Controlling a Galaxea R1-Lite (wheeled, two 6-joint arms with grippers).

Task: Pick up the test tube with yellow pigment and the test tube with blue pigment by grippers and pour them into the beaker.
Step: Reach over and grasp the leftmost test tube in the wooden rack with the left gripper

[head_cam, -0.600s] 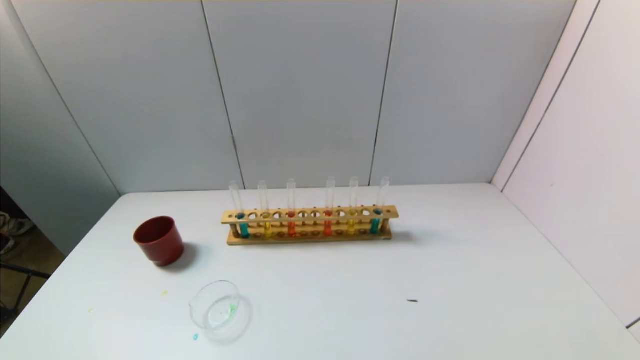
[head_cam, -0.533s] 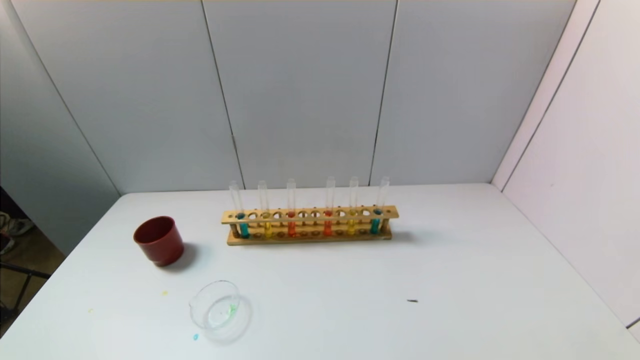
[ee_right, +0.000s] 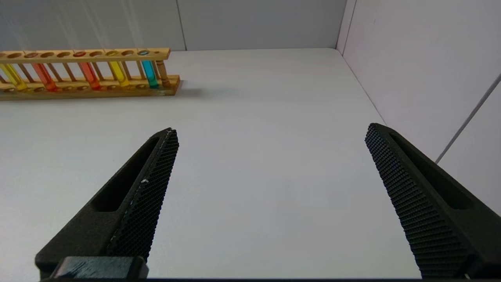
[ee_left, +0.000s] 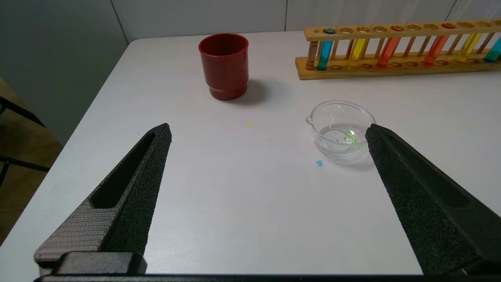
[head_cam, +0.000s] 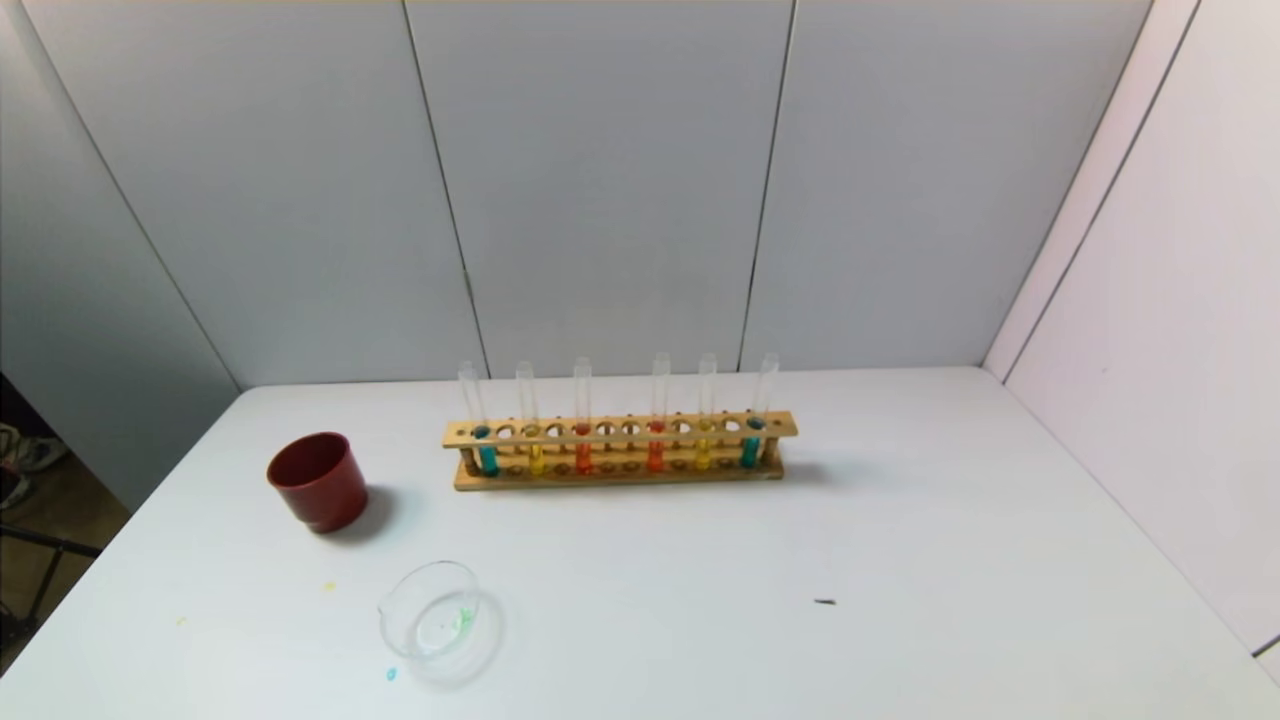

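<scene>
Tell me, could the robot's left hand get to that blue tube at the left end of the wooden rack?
Probably yes. The left hand is open, and only bare table lies between it and the blue tube. The red cup and the beaker stand off to either side.

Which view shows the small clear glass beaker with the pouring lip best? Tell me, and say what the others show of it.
The left wrist view: the small clear glass beaker sits close, its pouring lip and a green trace inside plainly visible, beside one finger of the open left gripper. The head view shows it smaller and fainter. The right wrist view does not show it.
</scene>
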